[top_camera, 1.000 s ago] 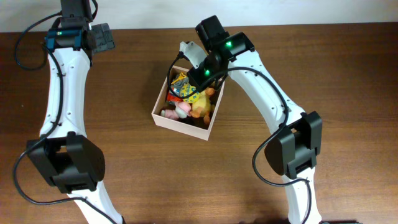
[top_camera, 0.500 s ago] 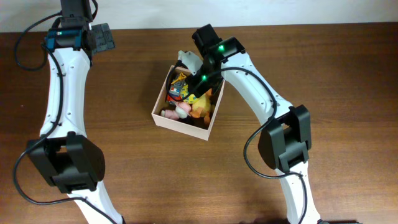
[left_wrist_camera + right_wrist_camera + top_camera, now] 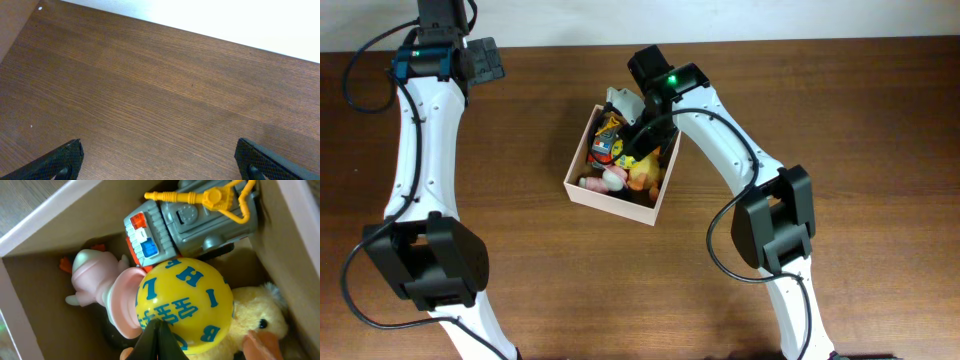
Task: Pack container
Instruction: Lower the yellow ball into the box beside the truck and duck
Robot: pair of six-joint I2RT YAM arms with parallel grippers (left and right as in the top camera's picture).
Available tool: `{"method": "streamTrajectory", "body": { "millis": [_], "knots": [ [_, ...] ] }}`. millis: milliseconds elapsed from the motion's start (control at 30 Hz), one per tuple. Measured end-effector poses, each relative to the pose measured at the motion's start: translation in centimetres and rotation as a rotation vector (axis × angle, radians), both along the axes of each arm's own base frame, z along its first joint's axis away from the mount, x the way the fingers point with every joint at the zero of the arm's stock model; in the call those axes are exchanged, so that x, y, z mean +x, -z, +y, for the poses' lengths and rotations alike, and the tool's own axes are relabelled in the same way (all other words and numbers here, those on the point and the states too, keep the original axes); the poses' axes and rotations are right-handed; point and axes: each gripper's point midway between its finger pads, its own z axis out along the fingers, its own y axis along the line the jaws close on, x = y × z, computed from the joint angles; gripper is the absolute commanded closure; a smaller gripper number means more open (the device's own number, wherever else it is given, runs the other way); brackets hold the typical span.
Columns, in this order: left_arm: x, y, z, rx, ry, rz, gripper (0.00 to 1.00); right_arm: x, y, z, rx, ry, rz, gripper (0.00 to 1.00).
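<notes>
Container [image 3: 608, 203] | under right jaws, tips together, holding nothing | left jaws spread wide, well apart

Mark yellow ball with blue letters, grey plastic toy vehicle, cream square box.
yellow ball [image 3: 185, 305], right wrist view, top face
grey toy vehicle [image 3: 197, 225], right wrist view, grey body
cream box [image 3: 610, 205], overhead view, front wall

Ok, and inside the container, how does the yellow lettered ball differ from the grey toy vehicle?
The yellow ball is round, with blue letters and digits. The grey toy vehicle is boxy, with a yellow arm and red and blue lights. The ball sits mid-box, while the vehicle lies against a wall. Both are inside the container.
</notes>
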Motion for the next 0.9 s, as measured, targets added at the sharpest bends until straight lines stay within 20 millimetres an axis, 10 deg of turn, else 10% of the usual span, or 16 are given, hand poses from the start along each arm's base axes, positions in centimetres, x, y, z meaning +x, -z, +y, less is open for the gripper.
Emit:
{"method": "streamTrajectory", "body": {
  "millis": [900],
  "knots": [
    [0.0,0.0,0.0,0.000,0.000,0.000,0.01,2.2,1.3,-1.9,-0.020,0.049,-0.019,0.96]
  ]
}}
